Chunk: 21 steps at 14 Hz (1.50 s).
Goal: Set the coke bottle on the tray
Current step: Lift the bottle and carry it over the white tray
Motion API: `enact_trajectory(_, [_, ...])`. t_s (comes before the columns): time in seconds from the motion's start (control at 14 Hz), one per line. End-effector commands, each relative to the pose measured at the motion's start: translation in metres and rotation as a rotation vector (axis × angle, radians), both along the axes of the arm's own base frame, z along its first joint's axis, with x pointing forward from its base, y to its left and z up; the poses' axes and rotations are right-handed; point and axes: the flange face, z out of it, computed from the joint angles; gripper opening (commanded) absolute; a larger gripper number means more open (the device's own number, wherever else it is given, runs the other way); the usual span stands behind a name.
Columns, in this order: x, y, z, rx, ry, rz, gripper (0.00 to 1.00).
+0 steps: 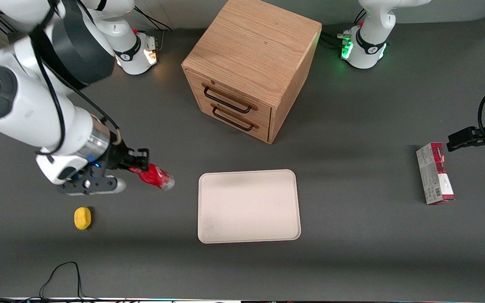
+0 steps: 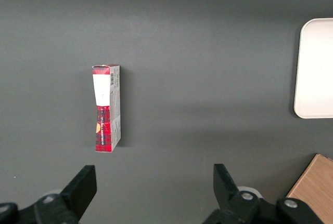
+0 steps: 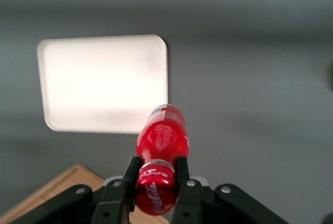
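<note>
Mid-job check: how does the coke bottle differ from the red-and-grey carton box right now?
The coke bottle is round and mostly red; the carton box is flat-sided, red, grey and white. The bottle is held by its neck in the gripper, off the tray, toward the working arm's end of the table; the box lies flat on the table, toward the parked arm's end. Both are partly red, and neither is on the tray.

We count one coke bottle (image 1: 156, 176), clamped at its neck in the end effector (image 1: 138, 161), and one tray (image 1: 249, 206) on the worktop (image 1: 352, 252) near it. There is one wooden drawer cabinet (image 1: 251, 67) with two drawers, one small yellow object (image 1: 82, 218) close by the end effector, and one red-and-grey carton box (image 1: 435, 173) toward the parked arm's end
</note>
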Motion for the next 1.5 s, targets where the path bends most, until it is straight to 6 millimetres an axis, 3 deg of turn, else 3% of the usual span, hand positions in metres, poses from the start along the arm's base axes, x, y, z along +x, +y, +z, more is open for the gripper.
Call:
enact_trajectory(0.0, [0.031, 0.016, -0.021, 0.07, -0.085, 0.0, 0.01])
enact_trajectory(0.43, [0.06, 0.068, -0.134, 0.016, -0.17, 0.059, 0.01])
enact_trajectory(0.71, [0.061, 0.083, -0.18, -0.054, -0.17, 0.117, 0.04])
enact_trajectory(1.14, [0.053, 0.107, -0.216, -0.071, -0.159, 0.154, 0.2])
enact_trajectory(1.43, [0.052, 0.104, -0.224, -0.124, -0.17, 0.175, 0.35])
